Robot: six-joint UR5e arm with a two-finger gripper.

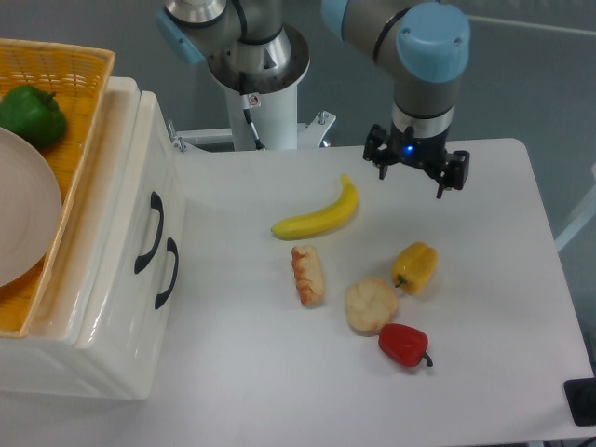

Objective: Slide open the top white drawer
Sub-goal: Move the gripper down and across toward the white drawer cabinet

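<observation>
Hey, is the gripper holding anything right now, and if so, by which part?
Nothing is held. The gripper is open and empty, hanging above the table, right of the banana.

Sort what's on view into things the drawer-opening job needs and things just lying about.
Needed: top white drawer, its black handle, the tool.

Lying about: banana, yellow pepper, red pepper, cauliflower, shrimp, lower drawer, orange basket, green pepper.
</observation>
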